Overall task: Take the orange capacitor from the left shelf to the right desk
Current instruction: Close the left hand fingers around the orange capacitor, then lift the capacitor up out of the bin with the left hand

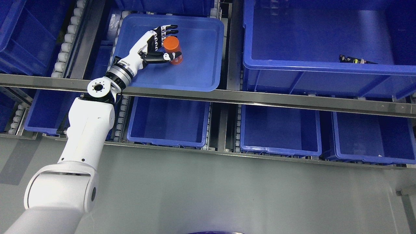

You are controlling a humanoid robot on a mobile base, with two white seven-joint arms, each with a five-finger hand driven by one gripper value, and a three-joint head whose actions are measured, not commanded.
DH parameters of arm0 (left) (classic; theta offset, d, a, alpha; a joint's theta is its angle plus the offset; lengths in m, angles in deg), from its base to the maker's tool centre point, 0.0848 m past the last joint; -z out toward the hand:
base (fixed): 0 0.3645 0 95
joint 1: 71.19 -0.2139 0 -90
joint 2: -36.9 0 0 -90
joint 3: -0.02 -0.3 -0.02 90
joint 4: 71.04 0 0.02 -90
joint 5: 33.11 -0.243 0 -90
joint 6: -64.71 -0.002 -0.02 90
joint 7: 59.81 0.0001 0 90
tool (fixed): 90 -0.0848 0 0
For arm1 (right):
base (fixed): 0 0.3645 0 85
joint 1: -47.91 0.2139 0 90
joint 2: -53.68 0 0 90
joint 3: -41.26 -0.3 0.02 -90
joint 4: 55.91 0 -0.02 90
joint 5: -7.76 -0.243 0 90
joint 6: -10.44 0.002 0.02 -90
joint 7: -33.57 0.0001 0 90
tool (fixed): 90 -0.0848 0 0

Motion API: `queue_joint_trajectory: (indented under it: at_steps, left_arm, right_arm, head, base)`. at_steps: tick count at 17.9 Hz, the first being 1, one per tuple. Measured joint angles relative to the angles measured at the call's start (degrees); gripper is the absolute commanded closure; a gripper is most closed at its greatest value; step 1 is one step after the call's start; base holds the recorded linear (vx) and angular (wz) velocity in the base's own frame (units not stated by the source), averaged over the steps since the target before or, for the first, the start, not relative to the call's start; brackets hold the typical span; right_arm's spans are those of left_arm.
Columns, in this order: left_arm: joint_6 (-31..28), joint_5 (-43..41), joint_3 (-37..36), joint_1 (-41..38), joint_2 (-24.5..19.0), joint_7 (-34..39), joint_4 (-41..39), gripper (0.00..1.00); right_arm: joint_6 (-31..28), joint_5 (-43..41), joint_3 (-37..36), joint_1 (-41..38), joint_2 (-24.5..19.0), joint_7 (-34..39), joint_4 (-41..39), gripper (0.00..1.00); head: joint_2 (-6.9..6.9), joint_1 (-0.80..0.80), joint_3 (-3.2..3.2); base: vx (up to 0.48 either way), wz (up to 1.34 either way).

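Observation:
An orange cylindrical capacitor (172,46) stands upright in a shallow blue tray (195,74) on the upper shelf, left of centre. My left hand (172,44) reaches into the tray from the lower left and brackets the capacitor. Its fingers (167,31) stretch straight along the far side, and the thumb (159,58) lies across the near lower side. The hand is open, its fingers not curled around the cylinder. The capacitor rests on the tray floor. My right arm does not show.
A metal shelf rail (260,98) crosses in front of the tray. A large deep blue bin (325,70) at right holds a small dark part (356,60). Several blue bins (169,123) line the lower shelf. Grey floor (227,195) lies below.

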Motion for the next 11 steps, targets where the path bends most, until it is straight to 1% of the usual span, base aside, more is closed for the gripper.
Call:
queue_joint_trajectory:
  at_steps: [1,2,4,5,7,9,11]
  left_arm:
    - [-0.01,0.0,-0.01,-0.15,0.01,-0.04,-0.06,0.51]
    - [-0.04,0.0,0.01,-0.29,0.0,-0.08,-0.14,0.6]
    - [-0.17,0.02,0.22,-0.53,-0.14,-0.39,-0.24,0.82]
    - [0.81,0.03,0.46,-0.68,-0.21,-0.54,-0.26,0.89]
    - [2.89,0.03,1.5,-0.99,-0.36,-1.11,-0.32,0.98]
    - [4.47,0.03,2.56,-1.25,-0.45,-2.51,-0.34,0.98]
    - [4.84,0.03,3.34,-1.4,-0.52,-3.19,-0.3,0.99]
  right_arm:
    - [0.0,0.0,0.0,0.0,0.0,0.0,0.0,0.0]
    - [0.0,0.0,0.0,0.0,0.0,0.0,0.0,0.0]
    - [0.0,0.0,0.0,0.0,0.0,0.0,0.0,0.0]
    - [0.0,0.0,0.0,0.0,0.0,0.0,0.0,0.0]
    - [0.0,0.0,0.0,0.0,0.0,0.0,0.0,0.0]
    - [0.0,0.0,0.0,0.0,0.0,0.0,0.0,0.0]
    - [0.0,0.0,0.0,0.0,0.0,0.0,0.0,0.0]
  head:
    - [0.0,0.0,0.0]
    - [0.0,0.0,0.0]
    - [0.0,0.0,0.0]
    - [0.0,0.0,0.0]
    - [0.0,0.0,0.0]
    - [0.0,0.0,0.0]
    - [0.0,0.0,0.0]
  base:
    - [0.0,0.0]
    - [0.0,0.0]
    - [0.0,0.0]
    - [0.0,0.0]
    - [0.0,0.0]
    - [0.0,0.0]
    - [0.0,0.0]
